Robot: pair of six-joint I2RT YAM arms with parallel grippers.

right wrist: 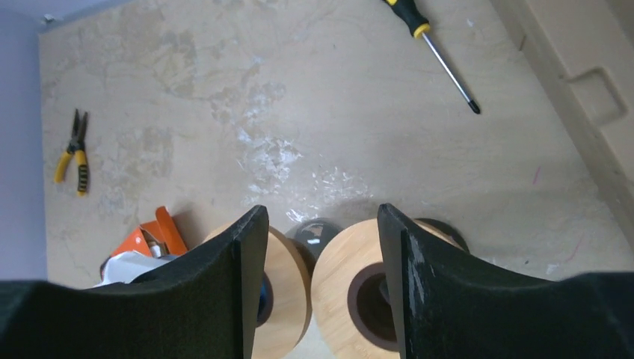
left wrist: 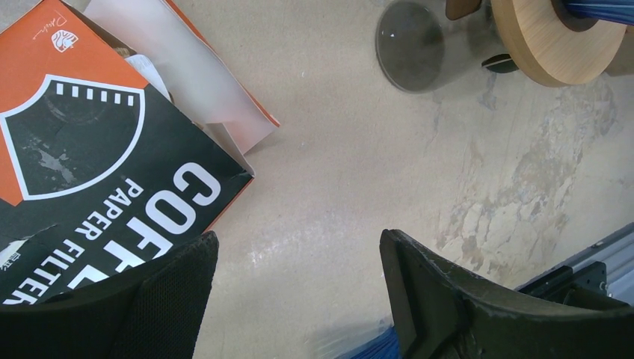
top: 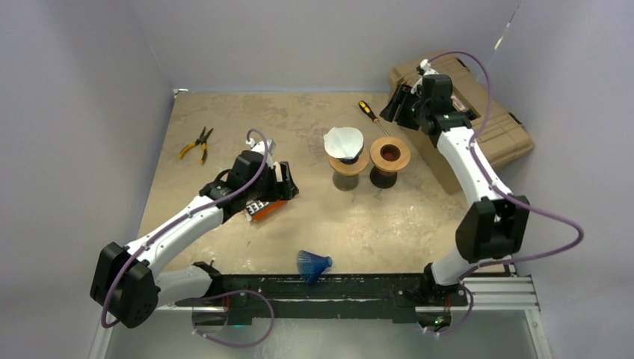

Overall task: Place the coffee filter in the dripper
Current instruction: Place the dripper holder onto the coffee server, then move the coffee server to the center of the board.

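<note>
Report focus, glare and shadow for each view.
Top external: even, soft light, no harsh glare, empty dripper sharp. Left wrist: filter box print sharp, left fingers black and featureless. Right wrist: right fingers dark and soft-edged, screwdriver crisp.

Right gripper [right wrist: 321,217]: jaws are held apart, with nothing gripped between them.
Drippers: two wooden rings are seen side by side beneath the jaws.
Left dripper [right wrist: 289,278]: half hidden by a finger.
Right dripper [right wrist: 336,284]: a dark hole is shown.
Screwdriver [right wrist: 437,56]: laid at far right, tip towards the case [right wrist: 576,82].
Pliers [right wrist: 75,153]: laid at far left.
Box [right wrist: 146,239]: orange, partly hidden, left of the drippers.
</note>
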